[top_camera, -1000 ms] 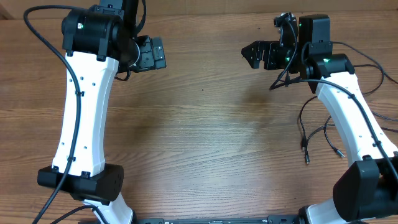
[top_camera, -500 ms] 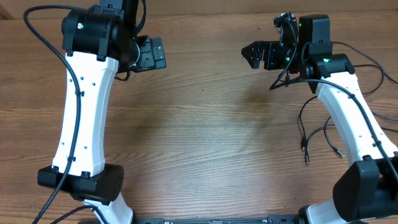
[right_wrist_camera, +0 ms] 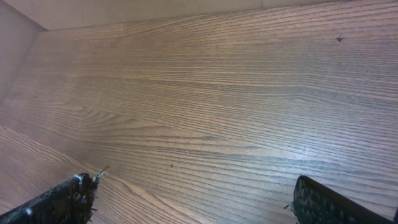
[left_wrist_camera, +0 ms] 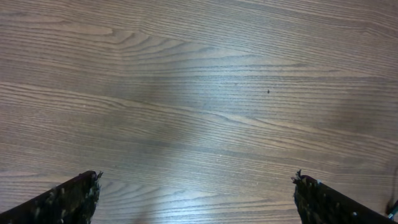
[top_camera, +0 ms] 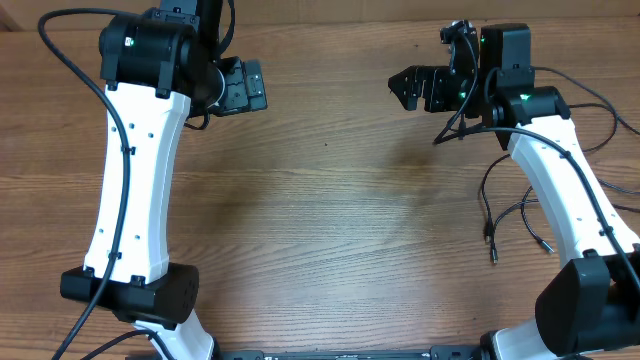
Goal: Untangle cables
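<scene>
Left gripper (top_camera: 256,86) and right gripper (top_camera: 402,88) both stand with jaws spread wide and nothing between them; each wrist view shows only bare wood between the fingertips. Nearest the robot's base, the cables (top_camera: 485,205) lie on the table (top_camera: 330,210) at the right side, looping beside the right arm (top_camera: 565,200) and partly hidden by it, with their small plugs (top_camera: 493,256) toward the near edge. They look light, thin and limp (much thinner than the fingers), so I judge they will slide and drape rather than hold a shape. A pinch close to a plug, where the cord is likely stiffer, looks the safest hold. How many cords cross behind the arm I cannot tell. Farther off, both grippers hover over the table's far part, well apart from the cables and touching nothing
</scene>
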